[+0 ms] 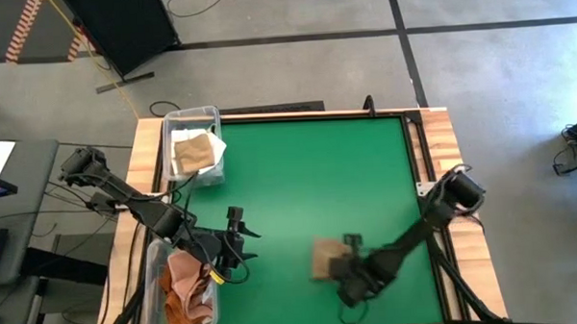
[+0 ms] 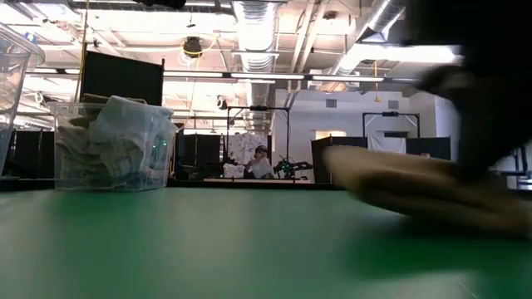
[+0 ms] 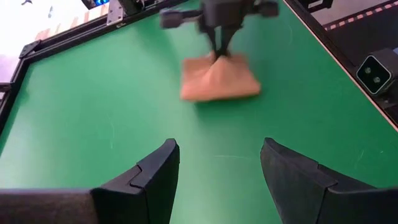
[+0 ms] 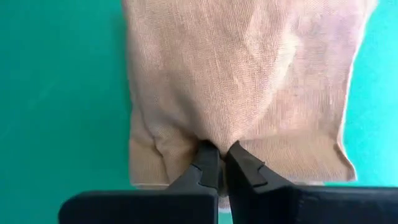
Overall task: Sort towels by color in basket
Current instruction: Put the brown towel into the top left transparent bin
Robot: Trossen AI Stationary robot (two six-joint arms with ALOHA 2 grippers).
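While my right gripper [image 4: 219, 163] pinches a fold of the tan towel [image 4: 239, 87], that cloth hangs just above the green mat [image 1: 308, 181] toward its near right part, well apart from both bins. My fingertips are nearly together, with a ridge of fabric bunched between them, and the rest of the towel hangs off the mat beyond them. From above, the towel [image 1: 326, 258] shows as a small tan square just beside my right wrist.

My left gripper [image 3: 219, 163] hangs over the near left part of the mat with its fingers partly open and nothing between them. It faces across the mat toward the tan towel [image 3: 219, 79] and the other arm's gripper [image 3: 219, 37] standing over it.

Two clear plastic bins sit at the left edge of the table. The far bin [image 1: 194, 146] holds pale and tan cloths; the near bin [image 1: 183, 286] holds salmon and rust-orange ones, loosely heaped.

The green mat is framed by a pale wooden table edge [image 1: 440, 137]. Around the table is grey concrete floor [image 1: 497, 68] crossed by dark lines. At table height the room behind shows white ceiling ducts [image 2: 258, 25], long light strips, dark partition panels [image 2: 120, 79], and a person [image 2: 262, 162] seated far off at a bench.
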